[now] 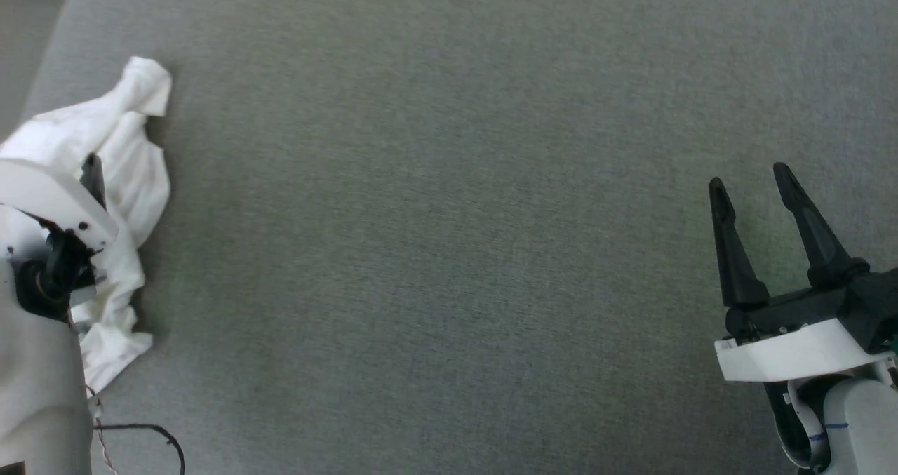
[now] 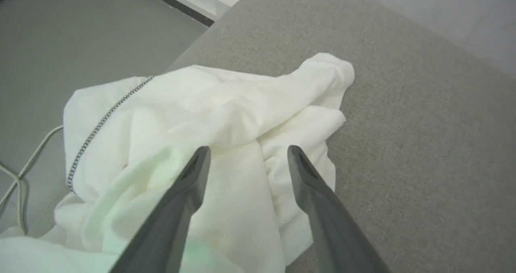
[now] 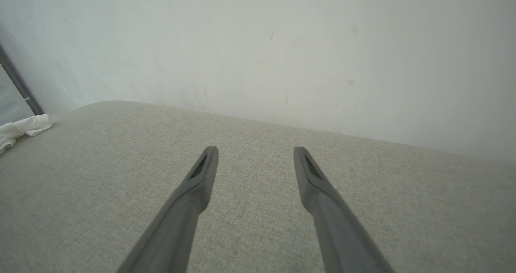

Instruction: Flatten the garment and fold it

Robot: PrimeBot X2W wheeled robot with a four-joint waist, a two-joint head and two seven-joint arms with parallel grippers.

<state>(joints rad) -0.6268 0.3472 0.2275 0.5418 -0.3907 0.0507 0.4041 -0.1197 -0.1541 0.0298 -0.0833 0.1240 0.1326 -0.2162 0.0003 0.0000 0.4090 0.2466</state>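
The garment [image 1: 130, 156] is a crumpled white heap at the far left edge of the grey fabric surface, partly draped over that edge. Dark zigzag stitching [image 2: 100, 123] runs along one seam. In the left wrist view my left gripper [image 2: 248, 152] hovers over the garment [image 2: 225, 115], jaws open, nothing between them. In the head view only its pale wrist housing [image 1: 49, 194] and one dark finger [image 1: 92, 173] show above the cloth. My right gripper [image 1: 751, 180] stands open at the lower right, far from the garment, over bare fabric [image 3: 256, 150]. A corner of the garment [image 3: 24, 128] shows at the left there.
The grey fabric surface [image 1: 449, 215] stretches wide between the two grippers. A pale wall [image 3: 282, 43] rises behind its far edge. Left of the surface the floor [image 2: 60, 35] drops away, with a light cable [image 2: 24, 172] on it. A dark cable [image 1: 151, 433] hangs near my left arm.
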